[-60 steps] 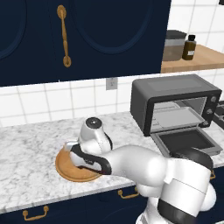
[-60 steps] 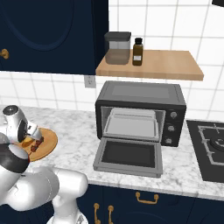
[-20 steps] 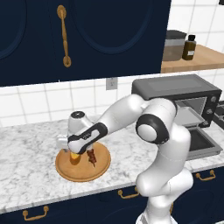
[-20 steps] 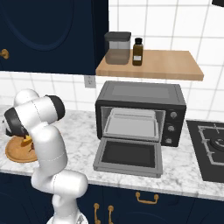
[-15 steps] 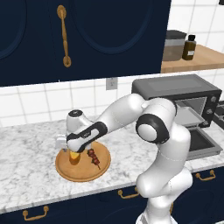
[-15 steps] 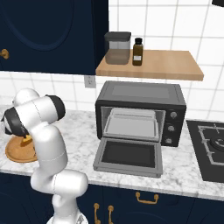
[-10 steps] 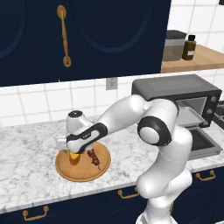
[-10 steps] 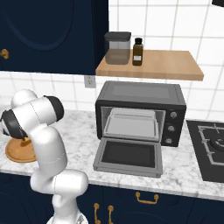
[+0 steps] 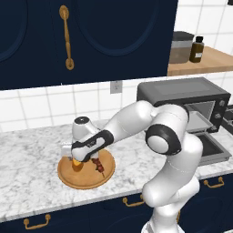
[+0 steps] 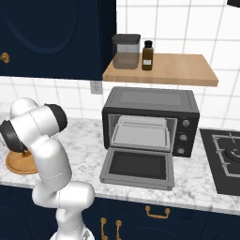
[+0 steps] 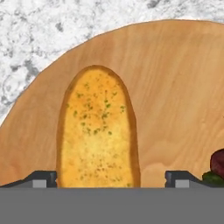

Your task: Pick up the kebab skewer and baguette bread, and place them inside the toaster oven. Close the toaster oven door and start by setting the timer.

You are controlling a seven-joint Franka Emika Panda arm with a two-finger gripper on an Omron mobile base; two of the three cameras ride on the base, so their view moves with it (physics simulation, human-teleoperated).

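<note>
The baguette bread (image 11: 97,131), a golden oval loaf flecked with green, lies on a round wooden board (image 11: 175,87). My gripper (image 11: 111,179) is open and low over it, one fingertip on each side of its near end. The kebab skewer (image 11: 216,168) shows dark red chunks at the right edge. In the left base view the gripper (image 9: 76,159) points down at the baguette bread (image 9: 76,166) on the board's left half, and the kebab skewer (image 9: 98,165) lies just to its right. The toaster oven (image 10: 150,119) stands on the counter with its door (image 10: 137,166) dropped open.
The board (image 9: 86,172) rests on a marble counter (image 9: 27,168) near the front edge. A metal tray (image 10: 140,131) sits inside the oven. A wooden shelf (image 10: 161,68) above carries a canister and a bottle. A stove (image 10: 227,159) lies at the far right.
The hand has barely moved over the board, still close over the baguette. The jaws stay wide.
</note>
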